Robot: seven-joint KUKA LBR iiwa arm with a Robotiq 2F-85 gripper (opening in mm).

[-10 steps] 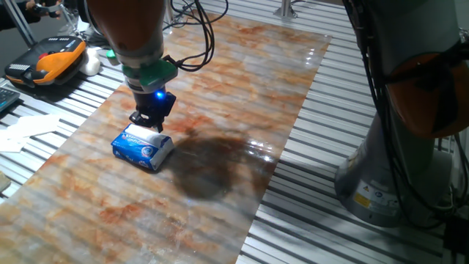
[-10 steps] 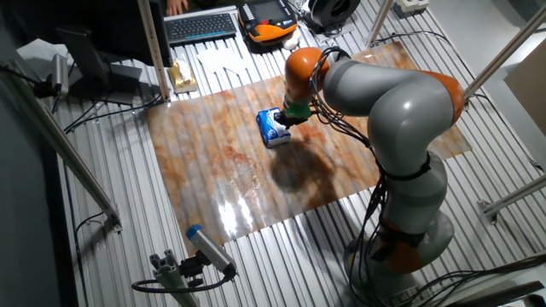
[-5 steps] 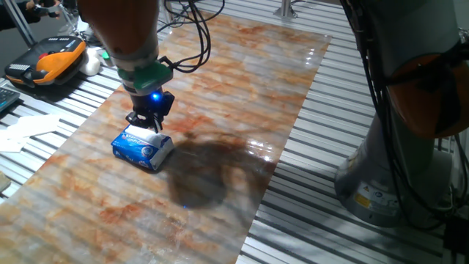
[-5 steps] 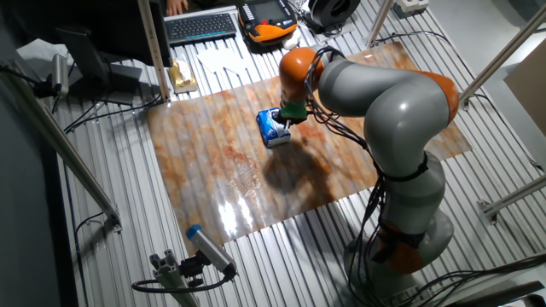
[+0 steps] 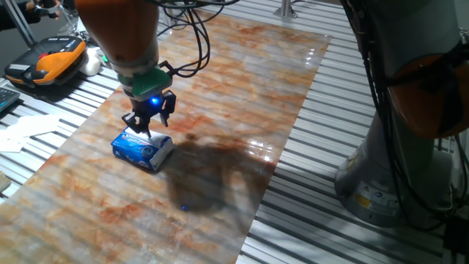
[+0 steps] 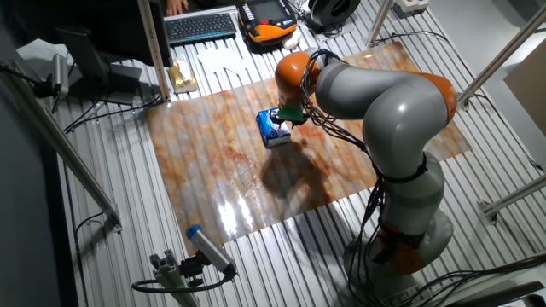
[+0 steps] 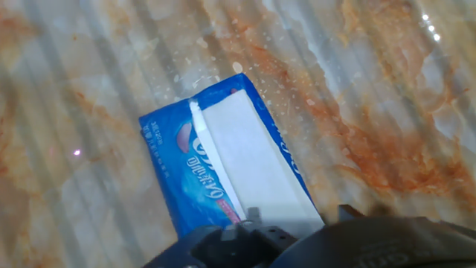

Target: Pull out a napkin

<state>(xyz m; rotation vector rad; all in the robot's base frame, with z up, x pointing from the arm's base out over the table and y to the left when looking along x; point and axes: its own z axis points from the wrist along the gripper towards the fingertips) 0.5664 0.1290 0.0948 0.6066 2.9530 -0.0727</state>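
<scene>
A blue-and-white tissue pack (image 5: pixel 139 149) lies flat on the marbled board (image 5: pixel 242 81); it also shows in the other fixed view (image 6: pixel 272 130) and the hand view (image 7: pixel 175 160). My gripper (image 5: pixel 146 126) hangs just above the pack's top, also seen from the other side (image 6: pixel 285 120). In the hand view the white napkin (image 7: pixel 253 167) shows through the pack's opening. It lies flat there. The fingers look part open. The fingertips themselves are mostly hidden.
An orange-and-black device (image 5: pixel 45 59) and white papers (image 5: pixel 29 126) lie on the grey slats left of the board. A keyboard (image 6: pixel 200 26) and a yellow object (image 6: pixel 181 80) sit beyond the board's far edge. The arm's base (image 5: pixel 381 183) stands at the right.
My gripper has opened partway above the tissue pack and shifted slightly left. The pack has stayed where it was.
</scene>
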